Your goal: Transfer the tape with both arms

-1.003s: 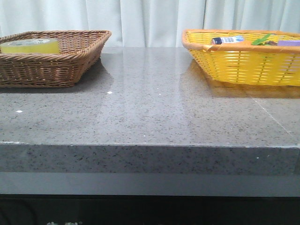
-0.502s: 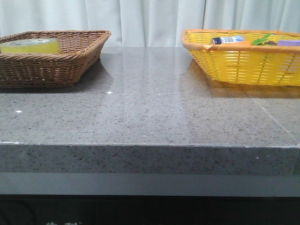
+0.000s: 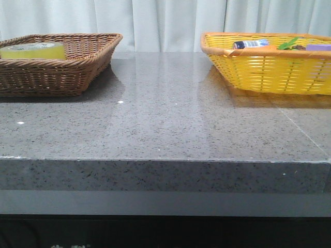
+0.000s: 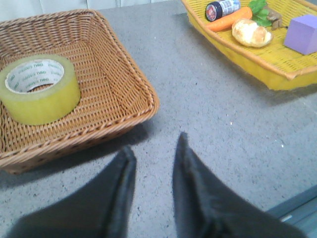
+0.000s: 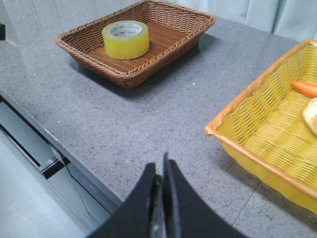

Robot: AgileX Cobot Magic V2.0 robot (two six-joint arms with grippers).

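- I find the tape [image 4: 39, 89] lying flat in the brown wicker basket [image 4: 126, 84], core hole facing up, so its axis stands vertical and its printed inner ring shows from above. In the front view only its upper edge [image 3: 33, 50] shows over the brown wicker basket [image 3: 77, 67], which sits at the table's left rear.
- The left gripper [image 4: 152, 153] hovers over bare grey table [image 4: 198, 99], just outside the near rim of that basket. Its fingers are parted with a plain gap between them and nothing in it.
- The right gripper [image 5: 159, 171] hangs over the near table edge, between the two baskets as its own camera shows them. Its fingers are pressed together with only a sliver between them; it carries nothing.
- Neither arm appears in the front view.
- The yellow basket [image 3: 269, 67] at the right rear holds a carrot [image 4: 229, 20], a small bottle [image 4: 221, 8], a bread roll [image 4: 251, 32] and a purple block [image 4: 303, 33].
- The governing relation, in my judgement: the tape lies ahead of the left gripper, over the basket rim and towards the basket's far side from it, whereas the right gripper is well apart from it, with open table between. The left arm is plainly the nearer.
- I judge the task not yet begun. The coming reach must clear the basket wall, then descend with one finger inside the core and one outside, or straddle the roll's width.
- Risk noted: the glossy wall may slip in a shallow pinch.
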